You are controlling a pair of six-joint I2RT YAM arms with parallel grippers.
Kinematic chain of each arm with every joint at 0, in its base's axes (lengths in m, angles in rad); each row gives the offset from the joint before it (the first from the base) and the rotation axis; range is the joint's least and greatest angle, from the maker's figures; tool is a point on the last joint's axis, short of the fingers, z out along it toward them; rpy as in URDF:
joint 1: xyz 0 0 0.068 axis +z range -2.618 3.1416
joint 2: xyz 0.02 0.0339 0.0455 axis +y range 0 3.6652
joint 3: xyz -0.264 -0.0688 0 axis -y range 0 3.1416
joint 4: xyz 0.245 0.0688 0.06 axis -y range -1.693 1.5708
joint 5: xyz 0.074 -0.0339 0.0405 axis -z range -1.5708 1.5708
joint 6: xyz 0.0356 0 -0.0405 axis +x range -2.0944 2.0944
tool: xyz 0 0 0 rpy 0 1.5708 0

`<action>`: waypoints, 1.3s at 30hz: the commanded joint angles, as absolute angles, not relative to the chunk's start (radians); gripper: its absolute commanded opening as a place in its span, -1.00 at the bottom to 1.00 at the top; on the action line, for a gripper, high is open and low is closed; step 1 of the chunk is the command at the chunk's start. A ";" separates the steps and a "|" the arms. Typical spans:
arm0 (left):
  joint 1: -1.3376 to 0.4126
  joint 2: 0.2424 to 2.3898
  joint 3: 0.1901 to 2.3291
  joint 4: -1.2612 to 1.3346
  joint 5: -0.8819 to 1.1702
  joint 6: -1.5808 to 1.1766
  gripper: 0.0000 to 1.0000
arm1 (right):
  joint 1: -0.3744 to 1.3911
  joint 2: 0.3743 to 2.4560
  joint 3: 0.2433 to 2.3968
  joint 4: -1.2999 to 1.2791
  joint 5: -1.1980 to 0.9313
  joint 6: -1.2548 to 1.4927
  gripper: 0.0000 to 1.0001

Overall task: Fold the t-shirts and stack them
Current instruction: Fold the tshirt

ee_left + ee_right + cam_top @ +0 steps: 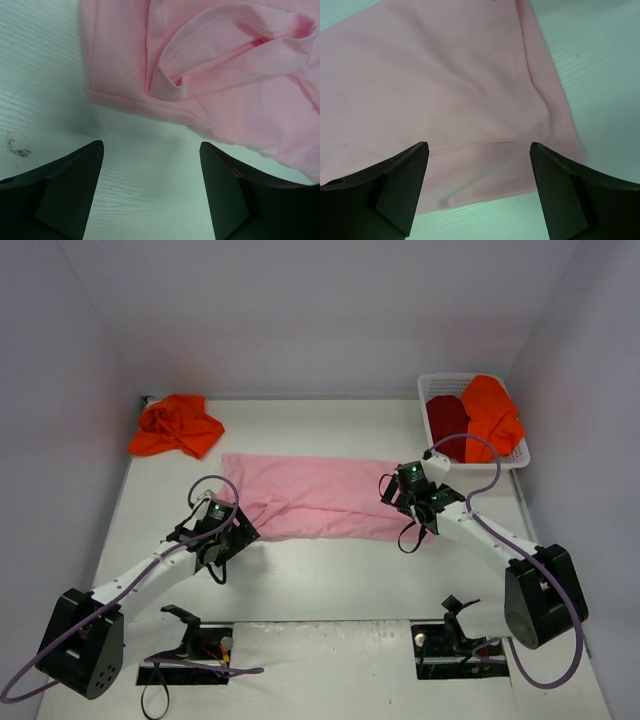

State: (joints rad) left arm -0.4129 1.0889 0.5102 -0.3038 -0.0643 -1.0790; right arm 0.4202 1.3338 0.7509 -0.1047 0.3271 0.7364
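A light pink t-shirt (310, 498) lies spread flat across the middle of the table. My left gripper (240, 532) is open and empty at the shirt's near left corner. In the left wrist view this gripper (151, 150) hangs over bare table just short of the shirt's hem and a folded sleeve (225, 75). My right gripper (393, 490) is open and empty over the shirt's right end. In the right wrist view this gripper (478, 150) spans the pink cloth (445, 85) near its edge. One orange t-shirt (175, 426) lies crumpled at the back left.
A white latticed basket (522, 455) stands at the back right. It holds a dark red t-shirt (447, 420) and another orange t-shirt (490, 415). White walls close in the table on three sides. A small dark smudge (17, 148) marks the table by the left gripper.
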 commanded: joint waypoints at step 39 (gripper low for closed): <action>-0.420 1.101 0.460 -0.134 -0.236 -1.157 -0.10 | 0.384 1.302 0.726 -0.097 0.405 0.749 0.54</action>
State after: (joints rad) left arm -0.4133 1.0866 0.4446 -0.1905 -0.2123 -1.1461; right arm 0.3912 1.3079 0.7250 -0.1097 0.3618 0.7330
